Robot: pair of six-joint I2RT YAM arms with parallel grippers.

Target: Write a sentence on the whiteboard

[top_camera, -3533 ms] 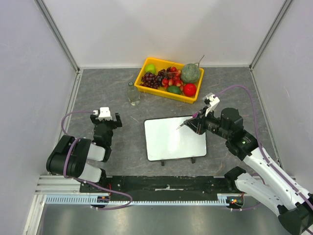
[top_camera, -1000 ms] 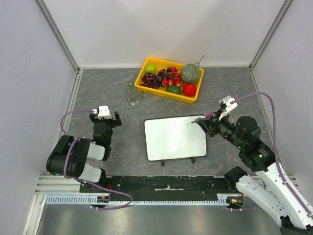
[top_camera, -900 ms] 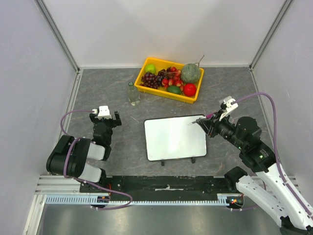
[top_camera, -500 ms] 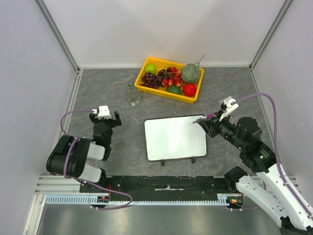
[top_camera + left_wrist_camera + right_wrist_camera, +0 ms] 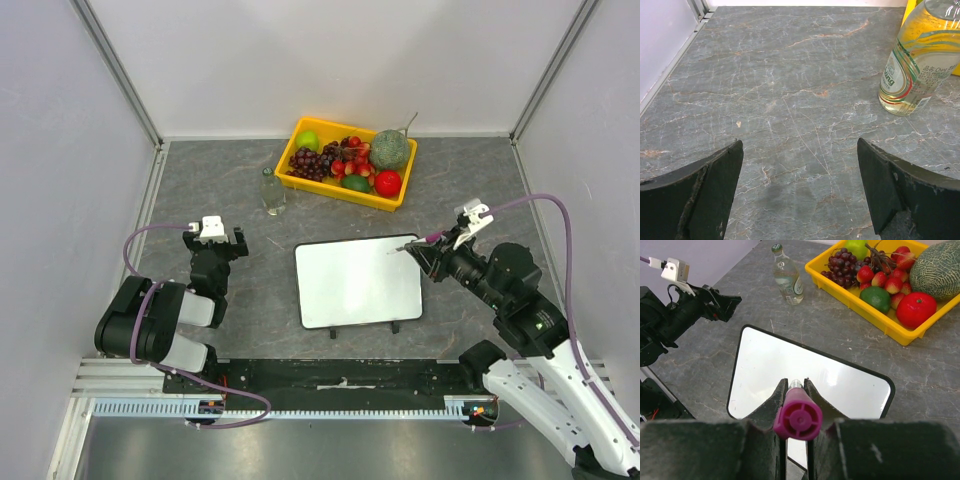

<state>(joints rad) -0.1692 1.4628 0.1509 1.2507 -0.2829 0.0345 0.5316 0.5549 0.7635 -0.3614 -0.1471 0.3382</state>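
The whiteboard [image 5: 355, 283] lies flat in the middle of the table, its white face blank; no sentence shows on it. My right gripper [image 5: 428, 252] hovers at the board's upper right corner, shut on a magenta marker [image 5: 430, 238] whose tip points left over the board's edge. The right wrist view looks along the marker [image 5: 798, 413], clamped between the fingers [image 5: 776, 395], down to the whiteboard [image 5: 790, 365] below. My left gripper [image 5: 212, 240] rests low at the left, apart from the board. Its jaws [image 5: 799, 145] stand wide open over bare stone.
A yellow tray [image 5: 291, 151] full of fruit stands at the back, beyond the board. A small glass bottle [image 5: 272, 192] stands upright left of the tray, ahead of the left gripper [image 5: 915, 55]. White walls close in the table on three sides.
Over the last seconds the right gripper has drawn back to the right with the marker, from over the board's top right area to its corner. The left arm has not moved.
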